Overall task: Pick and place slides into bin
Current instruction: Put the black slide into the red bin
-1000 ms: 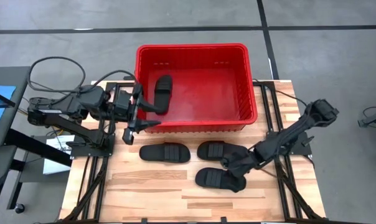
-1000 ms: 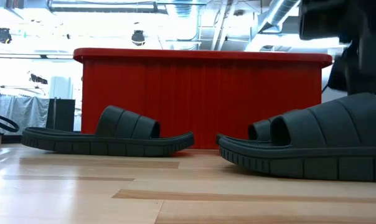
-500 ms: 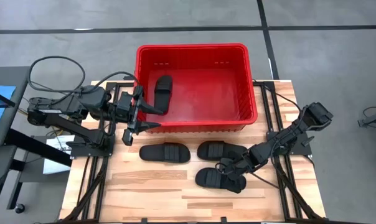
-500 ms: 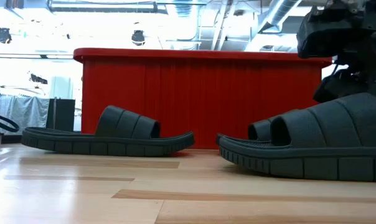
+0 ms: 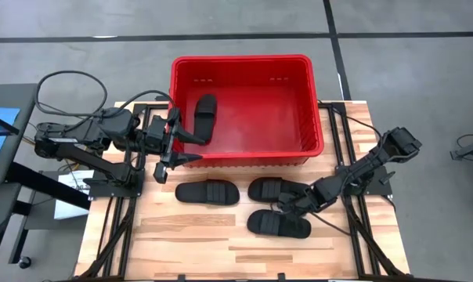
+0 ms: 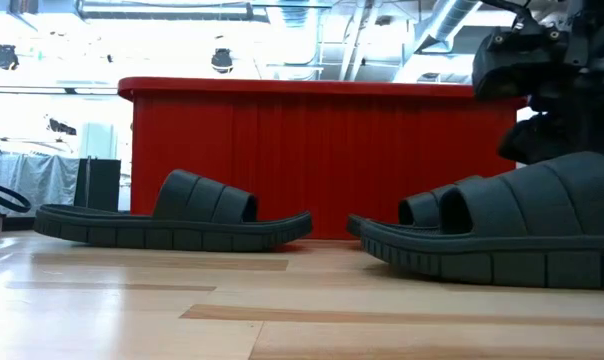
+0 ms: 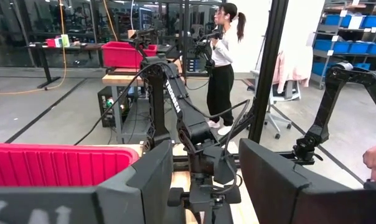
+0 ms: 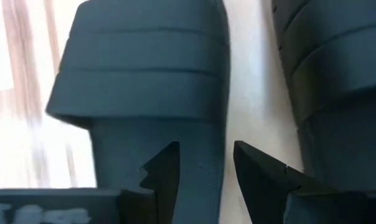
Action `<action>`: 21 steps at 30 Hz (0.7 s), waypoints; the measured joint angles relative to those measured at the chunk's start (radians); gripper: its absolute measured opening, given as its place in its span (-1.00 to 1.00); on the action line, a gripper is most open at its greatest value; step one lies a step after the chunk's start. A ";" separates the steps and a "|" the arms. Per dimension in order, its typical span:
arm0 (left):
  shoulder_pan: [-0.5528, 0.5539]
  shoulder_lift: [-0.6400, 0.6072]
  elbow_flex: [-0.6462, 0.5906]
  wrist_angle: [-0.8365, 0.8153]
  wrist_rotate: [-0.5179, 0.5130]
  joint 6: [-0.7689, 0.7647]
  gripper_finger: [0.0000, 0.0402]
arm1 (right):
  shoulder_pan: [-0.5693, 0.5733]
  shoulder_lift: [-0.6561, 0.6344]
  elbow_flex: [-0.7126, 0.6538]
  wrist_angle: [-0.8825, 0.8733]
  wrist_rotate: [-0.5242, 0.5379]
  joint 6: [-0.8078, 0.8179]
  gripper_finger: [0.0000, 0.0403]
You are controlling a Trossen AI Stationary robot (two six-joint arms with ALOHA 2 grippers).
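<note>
The red bin [image 5: 244, 106] stands at the table's far side with one black slide [image 5: 204, 117] lying on its floor. Three more slides lie on the wood in front of it: one at the left [image 5: 207, 192], one at the middle right [image 5: 272, 189] and one nearer the front [image 5: 277, 225]. My right gripper [image 8: 206, 171] points steeply down over the far edge of the nearest slide [image 8: 150, 93], open. One finger is over its footbed behind the strap; the other is over the gap toward the neighbouring slide [image 8: 337, 93]. My left gripper [image 5: 188, 146] hangs open and level at the bin's near left corner. My right gripper comes from above with its fingers [image 8: 166, 171] on either side of the nearest slide's far long edge [image 8: 220, 149], near its middle. The slide lies flat on the table. Whether the fingers touch it, I cannot tell.
The bin's near wall [image 6: 322, 160] rises right behind the slides. Bare wood lies along the table's near edge [image 5: 221, 251]. Black frame rails run along both table sides. In the left wrist view a person [image 7: 222, 62] stands in the room beyond the table.
My right gripper has sunk a little toward the nearest slide's middle, rolled about its own line and tipped further down. That slide has shifted slightly toward the table's right. The left arm has kept still.
</note>
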 joint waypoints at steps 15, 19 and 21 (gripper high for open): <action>0.000 0.000 0.000 0.000 0.000 0.000 -0.12 | -0.064 0.016 0.000 0.152 0.001 -0.059 -0.35; 0.000 0.000 0.000 0.000 -0.001 0.000 -0.12 | -0.062 0.068 0.002 0.208 -0.029 -0.082 -0.44; 0.000 0.000 0.000 0.001 -0.001 0.000 -0.12 | -0.061 0.105 0.001 0.228 -0.048 -0.082 -0.48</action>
